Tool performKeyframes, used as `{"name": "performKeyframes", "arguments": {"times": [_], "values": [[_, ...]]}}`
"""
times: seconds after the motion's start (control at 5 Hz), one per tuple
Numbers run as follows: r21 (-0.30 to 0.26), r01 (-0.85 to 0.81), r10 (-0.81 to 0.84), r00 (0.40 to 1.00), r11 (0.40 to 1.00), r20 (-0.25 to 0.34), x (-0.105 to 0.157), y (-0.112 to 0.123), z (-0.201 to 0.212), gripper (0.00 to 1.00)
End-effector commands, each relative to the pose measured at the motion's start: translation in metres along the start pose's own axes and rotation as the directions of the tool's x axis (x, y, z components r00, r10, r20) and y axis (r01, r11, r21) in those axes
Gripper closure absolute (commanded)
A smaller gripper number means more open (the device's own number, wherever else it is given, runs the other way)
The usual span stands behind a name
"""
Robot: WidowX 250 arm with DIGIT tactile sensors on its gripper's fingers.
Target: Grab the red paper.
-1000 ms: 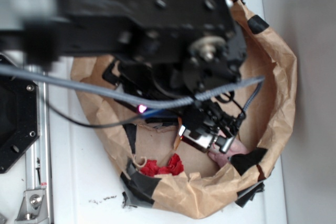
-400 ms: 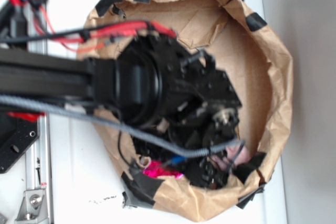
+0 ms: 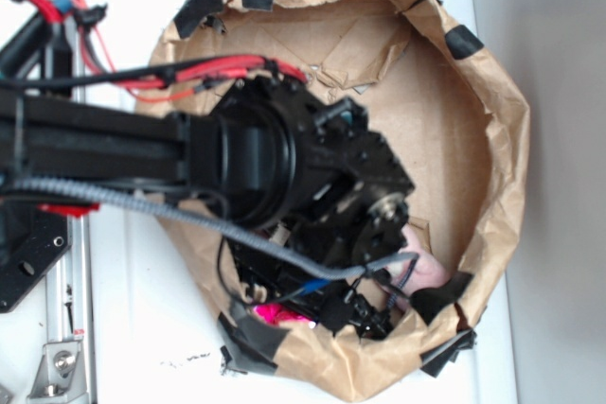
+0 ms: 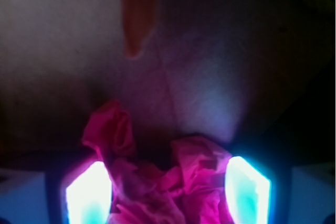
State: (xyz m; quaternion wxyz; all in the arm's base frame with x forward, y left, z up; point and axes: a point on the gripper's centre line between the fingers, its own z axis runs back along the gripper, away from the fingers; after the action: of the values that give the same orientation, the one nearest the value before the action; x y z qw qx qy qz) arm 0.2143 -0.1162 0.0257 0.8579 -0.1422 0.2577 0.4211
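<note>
Reaching down into the brown paper bag [image 3: 492, 139], the black arm [image 3: 275, 163] covers most of the lower part of it, and the gripper [image 4: 168, 192] is low near the front wall of the bag. From the wrist camera, the red paper [image 4: 157, 179] lies between the two glowing fingertips [image 4: 86, 192], which stand wide apart on both sides of the wad, and I cannot tell if they touch it. From outside only a small red-pink piece of it shows at the bottom edge of the bag beside black tape [image 3: 248, 336], and something pink [image 3: 428, 270] lies to the right under the arm.
</note>
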Motion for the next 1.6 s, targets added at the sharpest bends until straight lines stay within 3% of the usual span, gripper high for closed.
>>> {"name": "performKeyframes", "arguments": {"times": [0.0,0.2,0.4,0.6,0.8,1.0,1.2,1.4], "values": [[0.027,0.096,-0.097,0.995,0.995,0.034,-0.011,0.015,-0.012,1.0],[-0.073,0.213,-0.204,0.972,0.974,0.114,0.003,0.012,0.014,1.0],[-0.095,0.332,-0.288,0.904,0.939,0.317,0.02,0.011,0.065,1.0],[-0.094,0.36,-0.252,0.793,0.928,0.555,0.03,0.017,0.139,1.0],[-0.076,0.357,-0.223,0.721,0.931,0.656,0.039,0.033,0.188,1.0],[-0.063,0.376,-0.236,0.693,0.924,0.681,0.03,0.033,0.2,1.0],[0.112,0.391,-0.335,0.565,0.913,0.754,0.013,0.038,0.217,1.0],[0.17,0.401,-0.376,0.52,0.9,0.767,0.011,0.041,0.222,1.0]]}}
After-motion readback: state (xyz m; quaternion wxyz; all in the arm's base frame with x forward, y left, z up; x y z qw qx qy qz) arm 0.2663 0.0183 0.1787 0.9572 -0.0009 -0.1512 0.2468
